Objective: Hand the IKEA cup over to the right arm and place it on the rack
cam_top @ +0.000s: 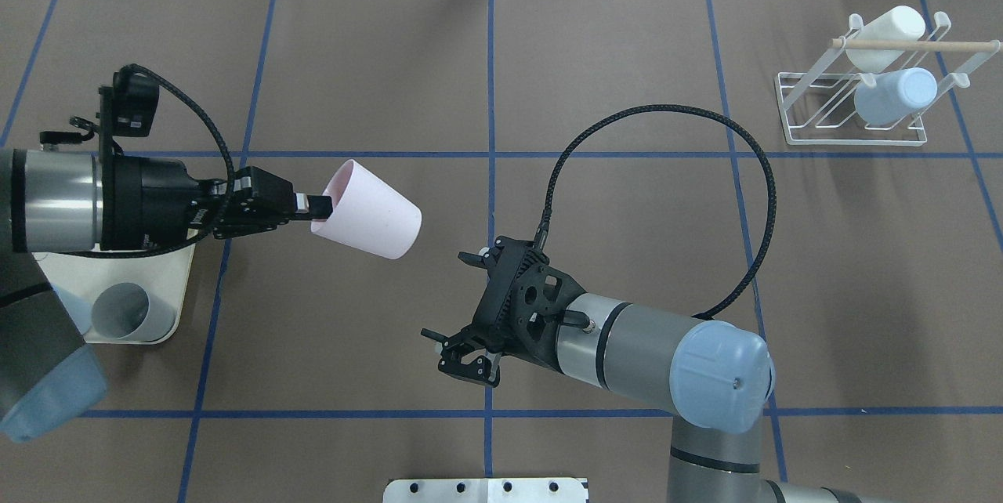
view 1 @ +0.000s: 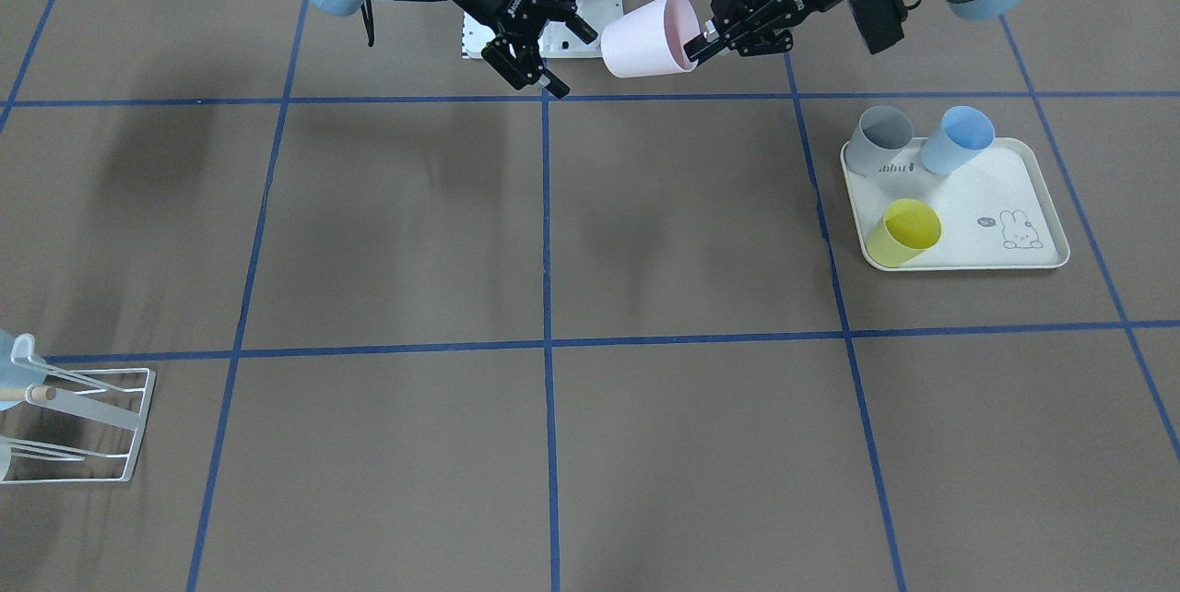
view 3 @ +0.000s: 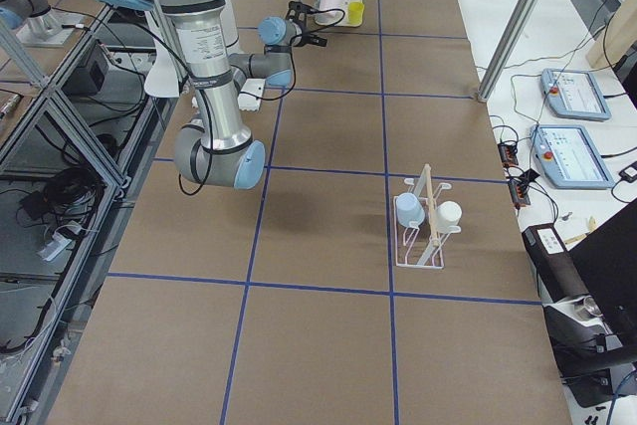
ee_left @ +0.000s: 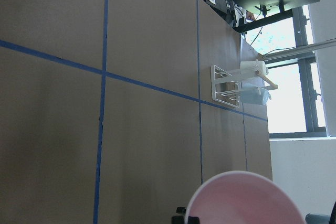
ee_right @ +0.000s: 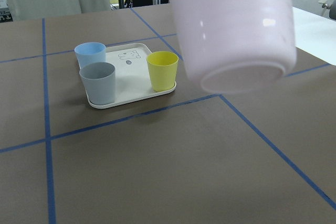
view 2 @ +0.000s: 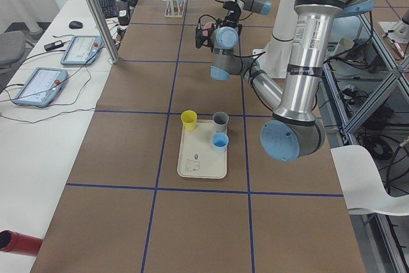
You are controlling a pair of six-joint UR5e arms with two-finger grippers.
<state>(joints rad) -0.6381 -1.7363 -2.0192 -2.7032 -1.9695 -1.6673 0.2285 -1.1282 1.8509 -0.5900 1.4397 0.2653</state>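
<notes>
The left arm [cam_top: 55, 197] reaches across toward the middle. Its gripper [cam_top: 320, 207] pinches the rim of a cup [cam_top: 372, 213] up in the air. The right arm [cam_top: 627, 350] points toward it, gripper [cam_top: 447, 295] spread wide and holding nothing.

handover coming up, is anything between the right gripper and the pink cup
Nothing visible. Only open air separates the open right gripper from the pink cup, held at its rim by the left gripper.
</notes>
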